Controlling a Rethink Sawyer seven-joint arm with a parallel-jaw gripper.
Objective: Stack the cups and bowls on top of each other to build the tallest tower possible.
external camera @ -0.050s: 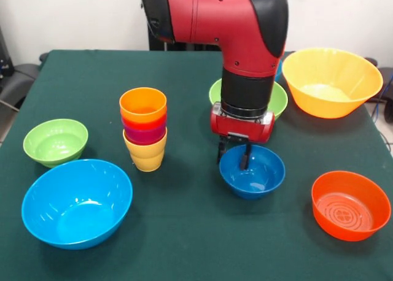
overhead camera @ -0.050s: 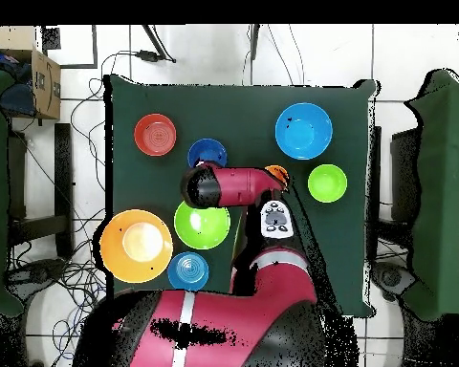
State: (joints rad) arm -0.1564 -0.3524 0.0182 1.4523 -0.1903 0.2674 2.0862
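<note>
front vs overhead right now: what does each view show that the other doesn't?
Front only: the gripper with its jaws open astride the far rim of the small dark blue bowl, and the stack of four cups seen from the side, colour by colour.

Overhead only: a light blue bowl beside the big orange-yellow bowl, plus the floor and cables round the table. The arm hides the gripper and most of the stack.

Both: the large light blue bowl, two green bowls, and the orange-red bowl.

My workplace, a robotics lab: green cloth-covered table (overhead camera @ -0.050s: 243, 105) on white tiled floor (overhead camera @ -0.050s: 396, 57) strewn with black cables (overhead camera @ -0.050s: 80, 124).
</note>
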